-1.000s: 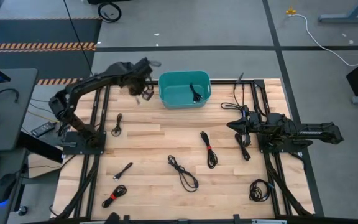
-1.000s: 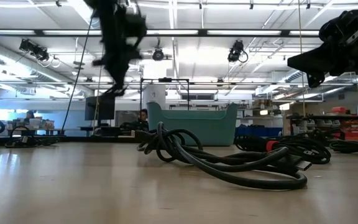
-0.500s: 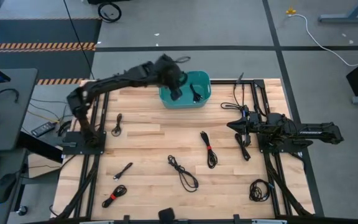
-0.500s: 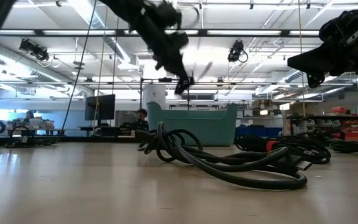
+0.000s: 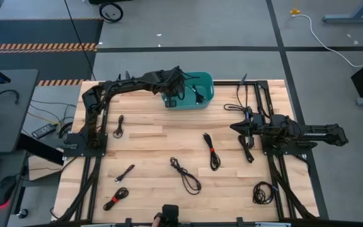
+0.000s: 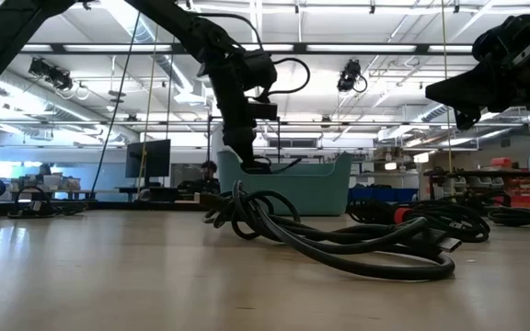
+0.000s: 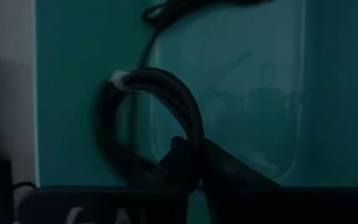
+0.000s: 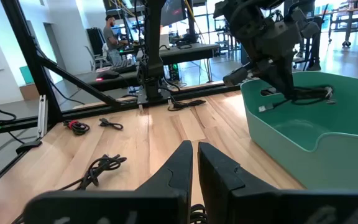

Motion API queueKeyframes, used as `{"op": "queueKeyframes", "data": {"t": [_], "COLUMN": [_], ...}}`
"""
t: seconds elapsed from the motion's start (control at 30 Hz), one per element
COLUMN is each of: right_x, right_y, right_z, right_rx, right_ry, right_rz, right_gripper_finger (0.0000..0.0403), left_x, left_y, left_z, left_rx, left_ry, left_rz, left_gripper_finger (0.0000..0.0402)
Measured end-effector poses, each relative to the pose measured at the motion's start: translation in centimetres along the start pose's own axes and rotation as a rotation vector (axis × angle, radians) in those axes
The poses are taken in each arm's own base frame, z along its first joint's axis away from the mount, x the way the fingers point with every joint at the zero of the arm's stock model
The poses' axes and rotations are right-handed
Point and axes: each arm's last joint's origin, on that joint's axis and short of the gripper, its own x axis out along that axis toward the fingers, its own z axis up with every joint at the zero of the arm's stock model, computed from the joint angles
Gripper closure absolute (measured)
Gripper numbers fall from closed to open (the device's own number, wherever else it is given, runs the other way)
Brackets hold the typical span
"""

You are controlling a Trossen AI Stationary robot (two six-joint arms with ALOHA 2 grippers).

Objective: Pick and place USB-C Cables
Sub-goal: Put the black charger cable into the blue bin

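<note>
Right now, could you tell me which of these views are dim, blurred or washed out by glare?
Left wrist view: dim and soft, a looped cable smeared against the teal bin. Low view: bright ceiling lights backlight the left gripper into silhouette, and the table shows sheen. High view: evenly lit. Right wrist view: right gripper close and soft.

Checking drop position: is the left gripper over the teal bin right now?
Yes, in the high view the left gripper sits over the left part of the teal bin, holding a black cable.
</note>
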Motion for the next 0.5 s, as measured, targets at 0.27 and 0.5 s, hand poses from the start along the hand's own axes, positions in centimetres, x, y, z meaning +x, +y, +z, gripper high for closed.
{"op": "queueKeyframes", "data": {"t": [0.27, 0.5], "right_x": [0.0, 0.0], "right_y": [0.0, 0.0], "right_z": [0.0, 0.0], "right_rx": [0.000, 0.000], "right_ry": [0.000, 0.000], "right_rz": [0.000, 0.000], "right_gripper_finger": [0.0373, 0.0373], "left_x": [0.0, -4.7], "left_y": [0.7, 0.7], "left_z": [-0.6, 0.4], "left_rx": [0.006, 0.016], "left_ry": [0.095, 0.220], "left_rz": [0.123, 0.423], "left_gripper_finger": [0.0264, 0.0238]}}
